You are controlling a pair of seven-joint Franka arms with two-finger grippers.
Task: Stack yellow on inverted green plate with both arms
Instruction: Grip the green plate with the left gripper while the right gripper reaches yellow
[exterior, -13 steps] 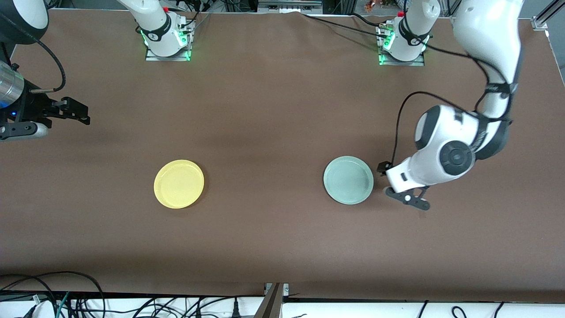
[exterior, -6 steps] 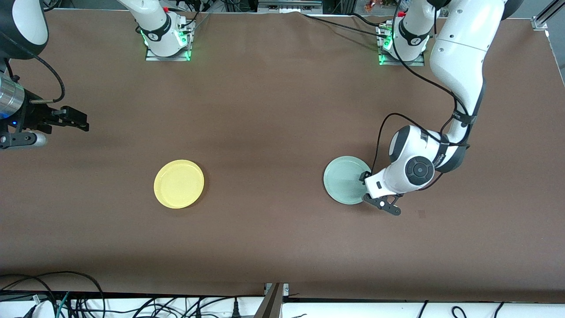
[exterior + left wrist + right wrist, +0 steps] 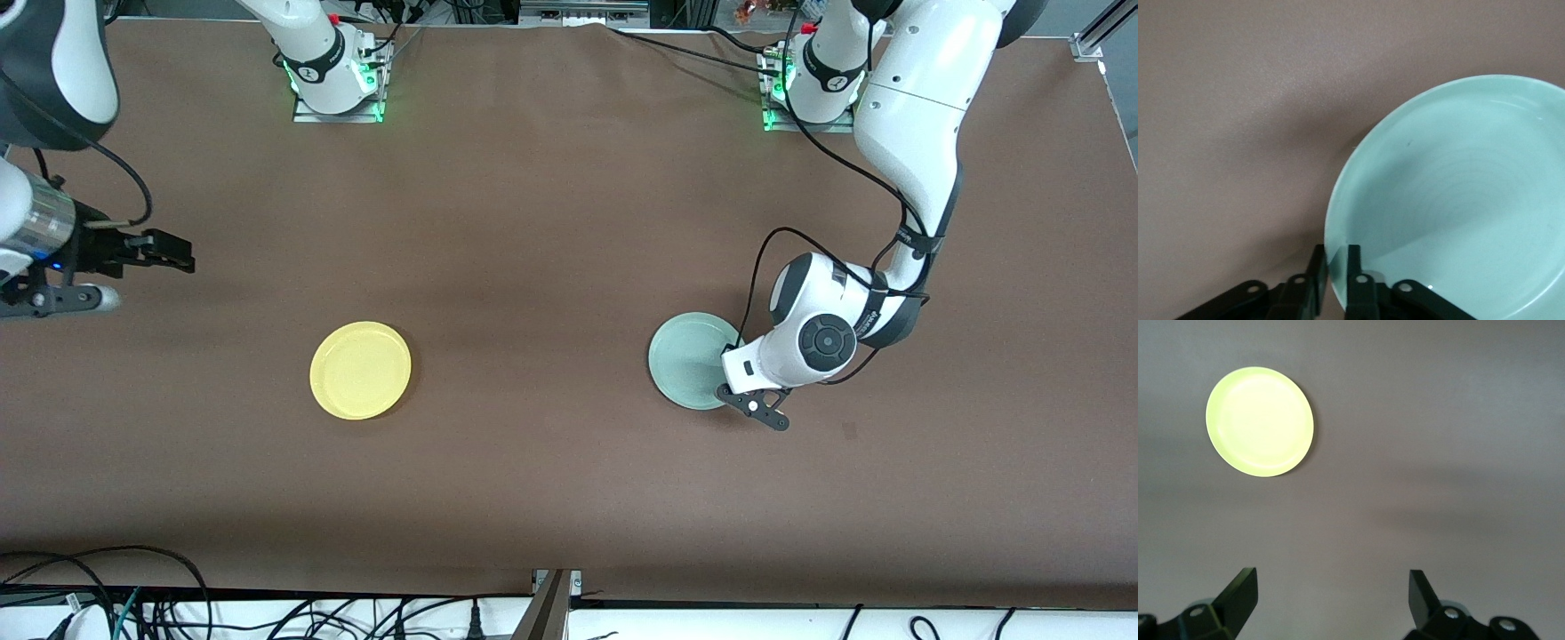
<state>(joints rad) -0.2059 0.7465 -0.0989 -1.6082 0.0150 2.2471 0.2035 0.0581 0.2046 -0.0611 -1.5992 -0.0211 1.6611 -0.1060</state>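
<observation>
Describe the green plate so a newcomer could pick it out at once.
On the brown table lie two round plates, level with each other. The green plate is the one toward the left arm's end, its rim pinched in the left gripper jaws. It is pale mint, unlike the bright yellow plate, which lies untouched.

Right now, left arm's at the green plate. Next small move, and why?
Probably lift that edge a little to begin turning the plate over. The left pincer has its fingers closed on the rim of the green plate, which still lies face up on the table. The yellow plate sits untouched, and the right pincer moves open above the table.
</observation>
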